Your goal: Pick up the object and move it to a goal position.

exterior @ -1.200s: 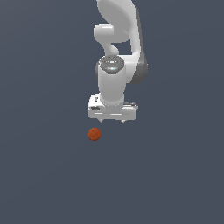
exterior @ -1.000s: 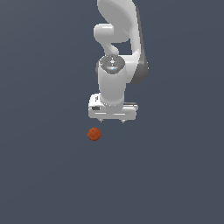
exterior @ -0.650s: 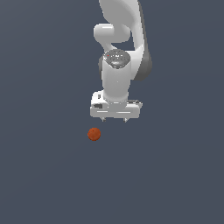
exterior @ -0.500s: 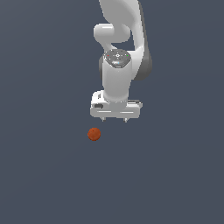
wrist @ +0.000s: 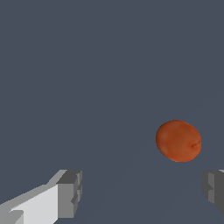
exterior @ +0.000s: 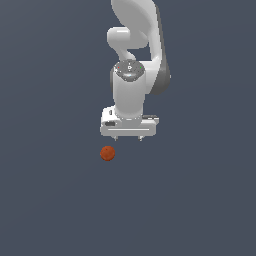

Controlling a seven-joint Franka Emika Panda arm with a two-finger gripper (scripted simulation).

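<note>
— Fingers (wrist: 70, 193): what state?
— Spread wide apart, holding nothing; the gripper (exterior: 128, 138) hangs above the table (exterior: 200, 200).
— And the ball (exterior: 107, 153)?
— On the table, just toward the exterior view's left, untouched.

no readable text, no labels, no numbers, no brand marks anywhere

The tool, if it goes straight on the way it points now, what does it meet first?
Probably only the bare floor. The open tool points downward, and the ball lies off its line, toward the exterior view's left. Depth is hard to judge.
</note>
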